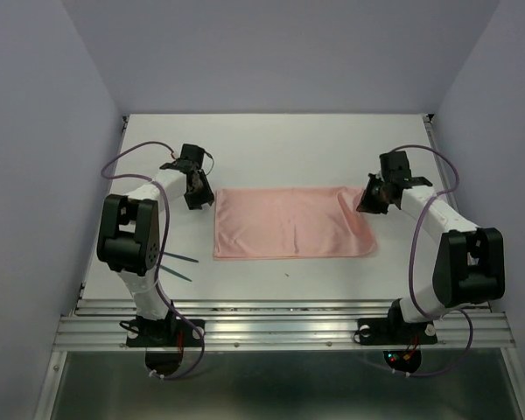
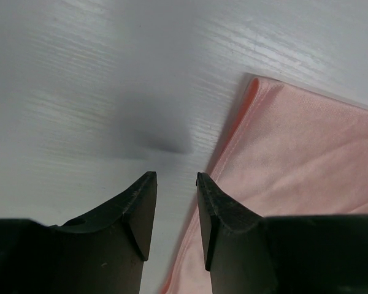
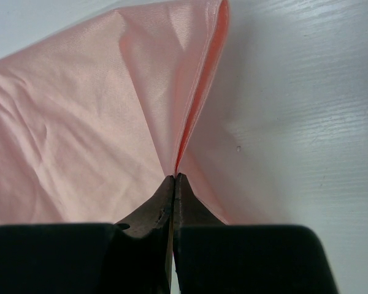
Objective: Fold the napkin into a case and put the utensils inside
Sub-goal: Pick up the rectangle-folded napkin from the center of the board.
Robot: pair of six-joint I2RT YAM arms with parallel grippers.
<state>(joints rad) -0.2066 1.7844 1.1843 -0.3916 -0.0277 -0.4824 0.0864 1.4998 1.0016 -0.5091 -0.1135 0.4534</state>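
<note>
Pinching the mid-table napkin point(image 1: 289, 226) at its 2 o'clock corner, our right gripper point(image 3: 174, 179) is clamped shut; our left gripper point(image 2: 175, 180) hangs half-parted, empty, just off the 10 o'clock corner, long axis running 9-to-3.

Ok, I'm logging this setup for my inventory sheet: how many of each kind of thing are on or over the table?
Pink napkin: 1
Teal utensils: 2 showing, partly hidden behind the left arm
Robot hands: 2, the left hand and the right hand
Total: 5
</note>
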